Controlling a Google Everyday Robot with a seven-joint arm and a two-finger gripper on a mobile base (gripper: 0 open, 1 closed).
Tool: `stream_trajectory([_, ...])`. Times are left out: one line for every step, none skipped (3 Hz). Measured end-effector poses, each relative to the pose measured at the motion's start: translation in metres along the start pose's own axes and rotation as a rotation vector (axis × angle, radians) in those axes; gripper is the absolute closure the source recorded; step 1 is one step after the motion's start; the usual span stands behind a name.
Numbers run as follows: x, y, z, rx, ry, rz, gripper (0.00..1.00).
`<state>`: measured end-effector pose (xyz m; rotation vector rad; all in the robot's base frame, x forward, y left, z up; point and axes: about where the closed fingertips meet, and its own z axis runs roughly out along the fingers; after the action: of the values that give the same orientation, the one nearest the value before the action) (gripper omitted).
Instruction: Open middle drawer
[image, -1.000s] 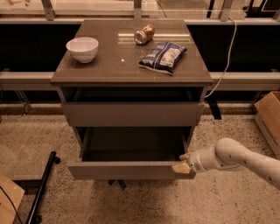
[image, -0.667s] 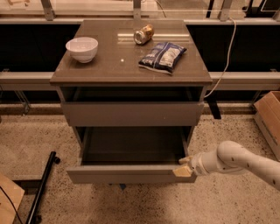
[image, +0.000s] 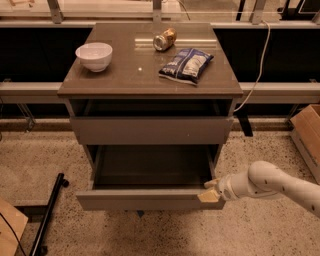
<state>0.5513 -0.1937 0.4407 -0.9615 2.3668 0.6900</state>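
The middle drawer (image: 150, 198) is pulled well out of the grey-brown cabinet, and its wide shallow tray (image: 152, 165) looks empty. My gripper (image: 209, 191) is at the right end of the drawer front's top edge. Its beige fingertips (image: 207, 196) are opening at that edge. My white arm (image: 270, 182) reaches in from the lower right. The drawer above (image: 150, 130) stands a little way out, with a dark gap under the tabletop. The lowest drawer is hidden under the open one.
On the cabinet top (image: 125, 75) stand a white bowl (image: 94, 55), a tipped can (image: 164, 39) and a chip bag (image: 186, 64). A black stand leg (image: 47, 220) lies on the floor at the left. A cardboard box (image: 306, 132) is at the right. A cable (image: 257, 65) hangs behind.
The middle drawer has slid further out toward the camera. My gripper has moved with it, staying on the right end of its front.
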Motion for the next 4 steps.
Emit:
stream_trajectory([-0.001,0.002,0.002,-0.012,0.015,-0.006,0.58])
stream_trajectory([-0.001,0.002,0.002,-0.012,0.016,-0.006,0.34])
stream_trajectory([0.021,0.017,-0.004,-0.051,0.056,0.022,0.11])
stream_trajectory([0.021,0.017,-0.005,-0.051,0.056,0.022,0.00])
